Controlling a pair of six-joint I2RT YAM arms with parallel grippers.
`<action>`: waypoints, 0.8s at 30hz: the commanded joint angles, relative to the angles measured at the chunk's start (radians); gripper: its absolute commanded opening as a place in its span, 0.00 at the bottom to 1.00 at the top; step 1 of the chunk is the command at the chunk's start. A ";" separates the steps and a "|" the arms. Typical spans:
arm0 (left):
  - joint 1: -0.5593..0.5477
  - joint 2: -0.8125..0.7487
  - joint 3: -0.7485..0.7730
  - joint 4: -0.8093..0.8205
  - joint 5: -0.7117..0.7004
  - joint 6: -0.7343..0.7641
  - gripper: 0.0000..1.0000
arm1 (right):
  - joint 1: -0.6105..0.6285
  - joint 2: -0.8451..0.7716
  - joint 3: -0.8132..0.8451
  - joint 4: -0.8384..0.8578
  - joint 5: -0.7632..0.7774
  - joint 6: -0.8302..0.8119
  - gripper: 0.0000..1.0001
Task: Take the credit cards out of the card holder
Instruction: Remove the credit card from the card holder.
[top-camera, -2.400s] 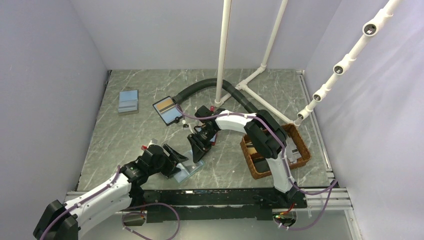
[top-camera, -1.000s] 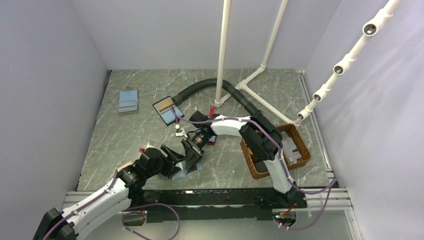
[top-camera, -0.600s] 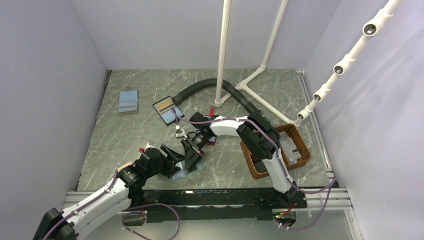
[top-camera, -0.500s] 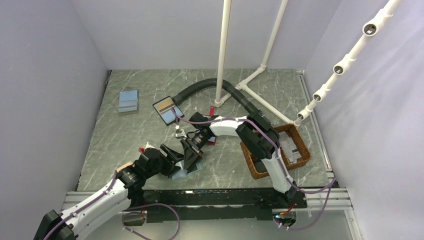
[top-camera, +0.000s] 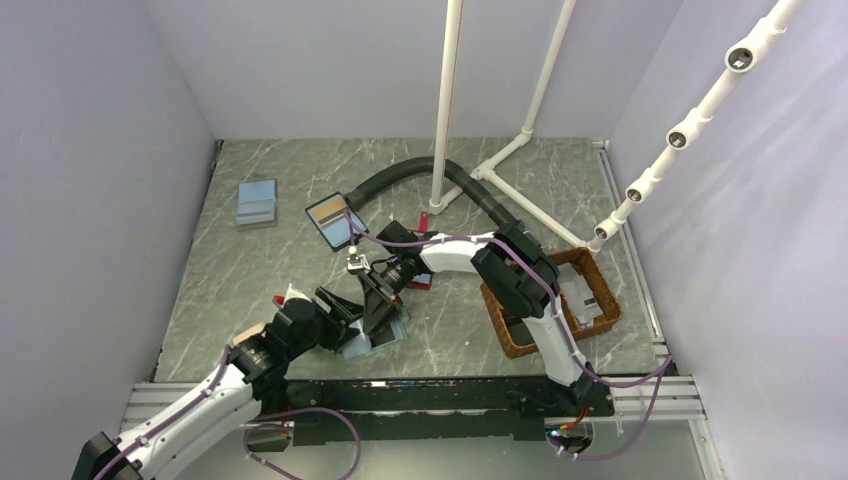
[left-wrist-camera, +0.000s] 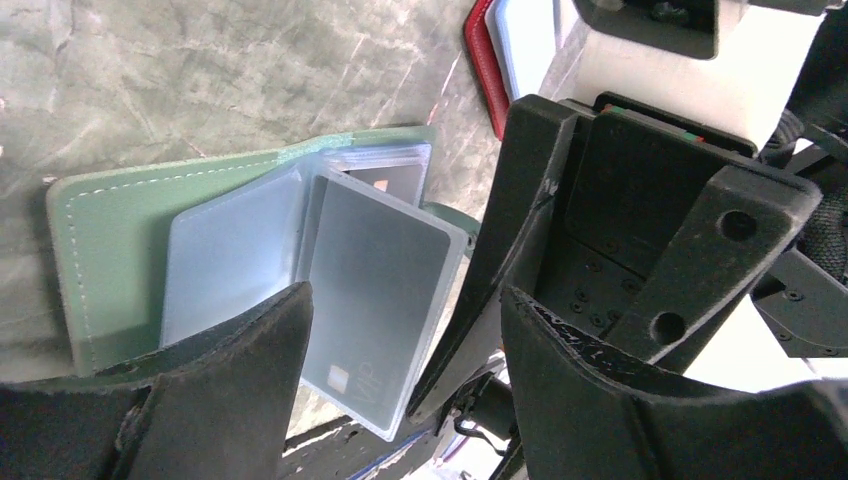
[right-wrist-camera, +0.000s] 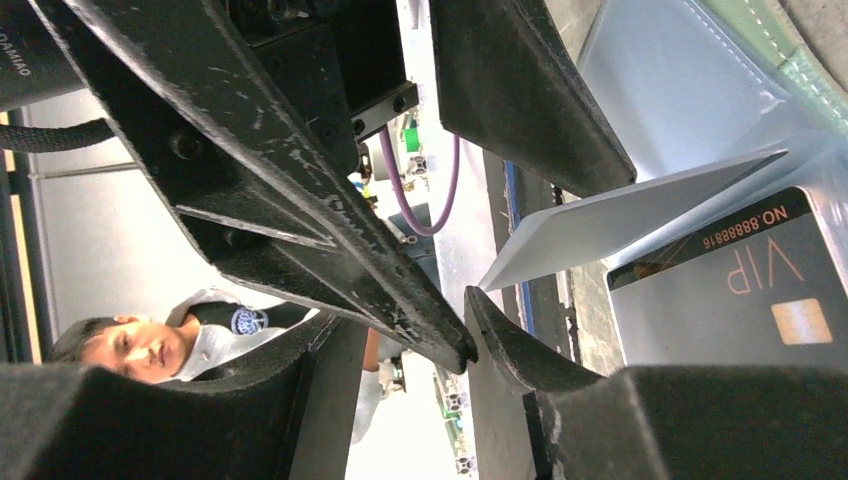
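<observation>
- Down near the table's (top-camera: 250, 280) front edge, the left gripper (left-wrist-camera: 405, 300) has its fingers spread wide. One sits on each side of a pale grey credit card (left-wrist-camera: 375, 290), and neither closes on it.
- One of its fingers (left-wrist-camera: 230, 400) overlaps the lower edge of the card holder (left-wrist-camera: 110, 230); whether it presses down cannot be told.
- The right gripper (top-camera: 377, 312) points nearly level toward the left arm, with its jaws apart. In the right wrist view, the left gripper's other finger reaches in between them.
- One right fingertip (right-wrist-camera: 500, 340) sits just beside the corner of the raised card; contact cannot be confirmed.
- The pale grey card stands tilted, partly out of its clear sleeve.
- The card holder lies opened flat on the table between the two grippers, green cover spread and clear sleeves fanned. A second card printed VIP (right-wrist-camera: 720, 290), with a dark stripe, lies tucked in a sleeve.
- The left arm stretches low from the near-left corner toward the middle.
- The right arm rises from its base and bends at the elbow beside the wicker basket (top-camera: 612, 305). From there it reaches left and down.
- A red-edged holder (left-wrist-camera: 478, 50) lies just beyond the grippers, under the right forearm.
- A black-edged holder (top-camera: 335, 220) and a blue holder (top-camera: 257, 203) lie farther back on the left, well apart.
</observation>
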 joint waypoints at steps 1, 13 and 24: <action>-0.001 0.019 0.001 -0.039 -0.005 -0.005 0.73 | 0.016 0.011 0.004 0.083 -0.051 0.058 0.43; -0.001 0.052 0.048 -0.139 -0.006 0.024 0.55 | 0.019 0.023 0.021 0.029 -0.021 0.014 0.43; -0.001 0.010 0.069 -0.265 -0.014 0.038 0.26 | -0.001 -0.003 0.069 -0.165 0.132 -0.193 0.43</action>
